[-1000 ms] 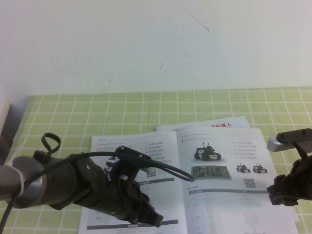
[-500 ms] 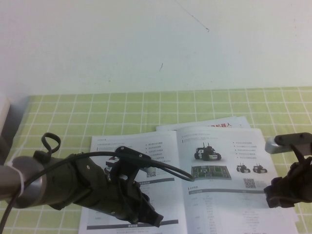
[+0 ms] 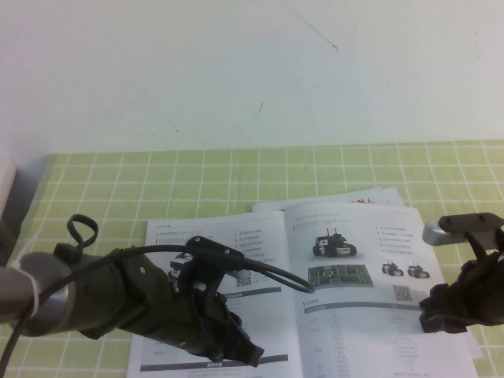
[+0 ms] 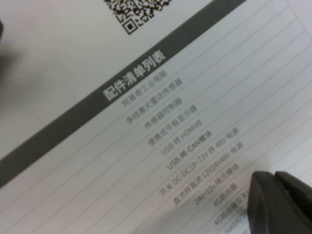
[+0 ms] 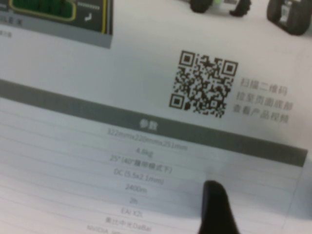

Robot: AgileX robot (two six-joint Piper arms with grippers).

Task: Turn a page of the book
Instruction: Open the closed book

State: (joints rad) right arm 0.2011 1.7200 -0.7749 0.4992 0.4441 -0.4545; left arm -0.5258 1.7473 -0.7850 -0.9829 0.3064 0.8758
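Note:
The book (image 3: pixel 169 240) lies open on the green checked mat. Its right-hand page (image 3: pixel 354 236) shows black tracked robots, a green board photo (image 5: pixel 44 9) and a QR code (image 5: pixel 204 91). My left gripper (image 3: pixel 248 354) is shut, and its fingertips (image 4: pixel 280 200) rest together on the left leaf's table of text. My right gripper (image 3: pixel 429 315) presses on the page's outer edge, open. Only one dark finger (image 5: pixel 214 207) of it shows, on the grey-barred table, with nothing held.
A second printed sheet with red characters (image 3: pixel 364 201) pokes out from behind the book. The green mat (image 3: pixel 118 181) runs back to a white wall (image 3: pixel 236 71). A pale object (image 3: pixel 6 189) sits at the far left edge.
My right gripper has slid leftward, further over the right page's outer edge. The left arm has not moved, but the book's right page has been pushed slightly leftward.

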